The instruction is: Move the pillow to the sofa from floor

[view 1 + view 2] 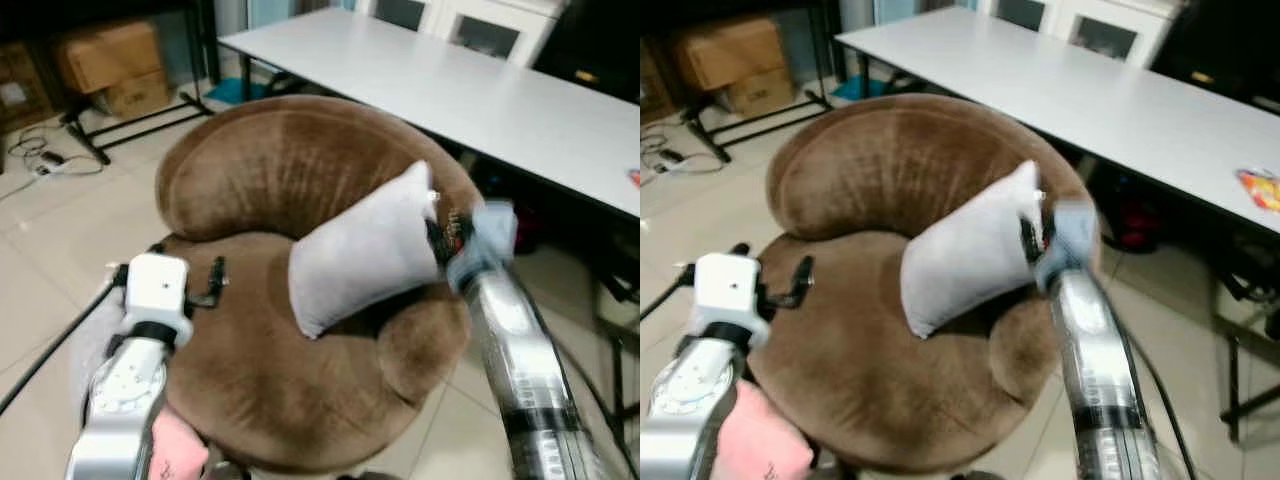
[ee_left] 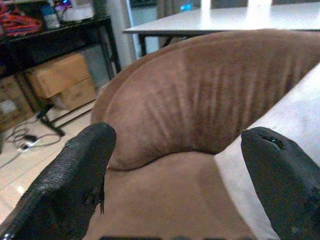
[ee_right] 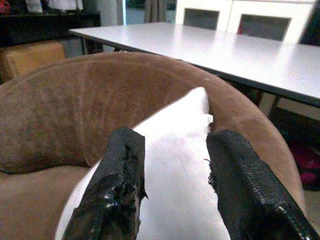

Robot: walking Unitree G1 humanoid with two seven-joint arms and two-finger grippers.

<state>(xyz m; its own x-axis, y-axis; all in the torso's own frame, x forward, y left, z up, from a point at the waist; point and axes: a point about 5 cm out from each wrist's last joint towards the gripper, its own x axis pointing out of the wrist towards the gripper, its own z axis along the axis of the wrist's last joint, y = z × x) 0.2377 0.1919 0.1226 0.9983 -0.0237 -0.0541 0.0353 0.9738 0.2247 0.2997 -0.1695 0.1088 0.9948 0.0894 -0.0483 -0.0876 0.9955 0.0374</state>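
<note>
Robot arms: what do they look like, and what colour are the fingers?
Both arms are shiny silver tubes. The left gripper has a white boxy wrist block and thin black cables trailing off. The right gripper has two long black fingers with a rough, bumpy surface.

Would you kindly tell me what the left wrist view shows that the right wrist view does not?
Of the two, the left wrist view gives the open left hand and cables on the floor. The right wrist view gives the right hand open beside the white pillow. Both share the brown sofa, the pillow and the white table.
</note>
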